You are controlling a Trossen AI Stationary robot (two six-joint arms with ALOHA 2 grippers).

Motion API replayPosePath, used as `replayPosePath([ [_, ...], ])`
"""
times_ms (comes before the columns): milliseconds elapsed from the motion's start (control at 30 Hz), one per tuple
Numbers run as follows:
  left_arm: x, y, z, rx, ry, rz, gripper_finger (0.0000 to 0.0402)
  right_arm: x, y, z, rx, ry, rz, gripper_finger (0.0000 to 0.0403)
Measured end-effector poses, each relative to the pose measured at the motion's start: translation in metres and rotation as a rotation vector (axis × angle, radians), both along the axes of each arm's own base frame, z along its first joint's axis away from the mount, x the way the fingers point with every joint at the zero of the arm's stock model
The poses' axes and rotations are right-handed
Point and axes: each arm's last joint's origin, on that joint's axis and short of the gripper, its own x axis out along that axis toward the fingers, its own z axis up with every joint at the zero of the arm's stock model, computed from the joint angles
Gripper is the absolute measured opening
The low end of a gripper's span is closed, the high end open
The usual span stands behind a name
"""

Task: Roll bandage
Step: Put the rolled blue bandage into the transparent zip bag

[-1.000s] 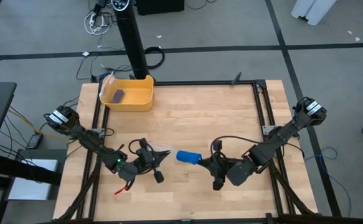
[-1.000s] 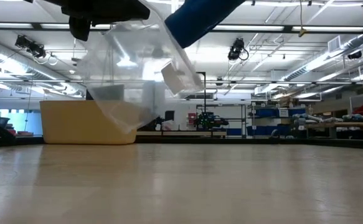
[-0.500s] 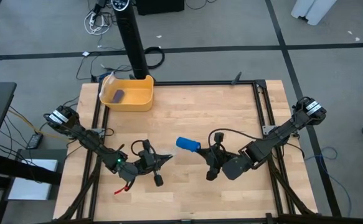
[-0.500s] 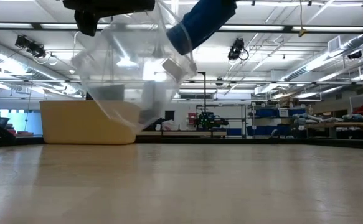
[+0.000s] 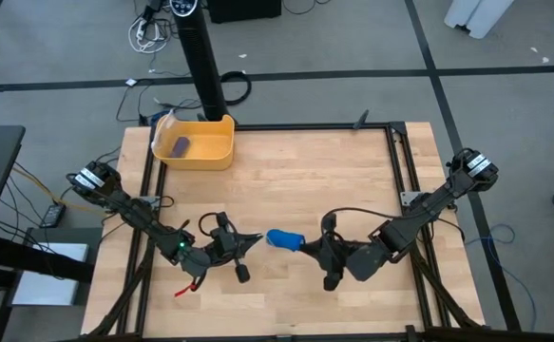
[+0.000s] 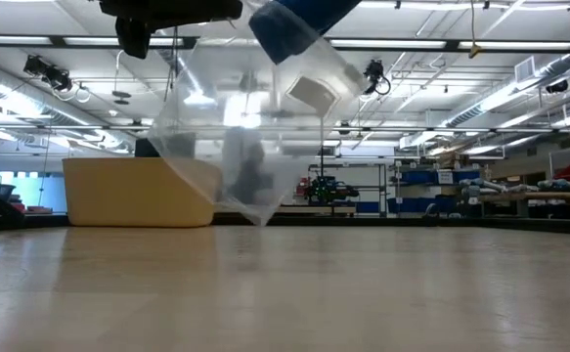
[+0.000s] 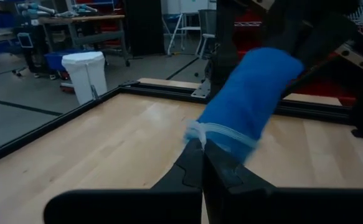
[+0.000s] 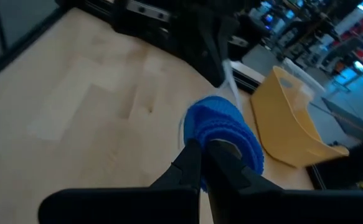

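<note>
The bandage is rolled, held off the table centre-front, between the arms. Right gripper pinches its 3 o'clock end; left gripper is pressed shut on the clear bag at 9 o'clock. The bandage is soft, light, squashy — grip mid-roll, gently. Versus half a second ago: roll lower and nearer the bag mouth.

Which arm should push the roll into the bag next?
Right, probably. The right tool is shut on the bandage, whose free end points at the clear plastic bag. The left tool is shut on the bag's edge, holding it up off the table, so it looks committed.
</note>
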Motion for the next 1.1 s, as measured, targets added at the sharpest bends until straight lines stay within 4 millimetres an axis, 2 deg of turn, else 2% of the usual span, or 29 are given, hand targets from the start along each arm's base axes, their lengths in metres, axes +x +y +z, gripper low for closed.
replayPosePath([
  [100, 0.0, 0.0, 0.0, -0.003, -0.002, -0.001, 0.0, 0.002, -0.001, 0.001, 0.0, -0.001, 0.02, 0.0009],
  [233, 0.0, -0.001, 0.001, -0.007, -0.005, -0.025, 0.0, 0.009, -0.013, 0.001, 0.011, 0.005, -0.003, 0.0009],
  [400, 0.001, -0.001, 0.003, -0.005, -0.022, -0.045, 0.0, 0.017, -0.028, -0.001, 0.07, 0.008, -0.071, 0.0008],
  [533, 0.001, -0.003, 0.006, -0.019, -0.04, -0.087, 0.0, 0.021, -0.034, -0.002, 0.146, 0.031, -0.047, 0.0008],
  [900, -0.001, -0.007, 0.017, 0.041, -0.103, -0.144, 0.0, 0.028, -0.03, 0.012, 0.284, -0.146, 0.027, 0.0002],
  [1100, -0.01, -0.007, 0.021, 0.065, -0.243, -0.264, 0.0, 0.026, -0.027, 0.009, 0.344, -0.273, 0.054, 0.0001],
])
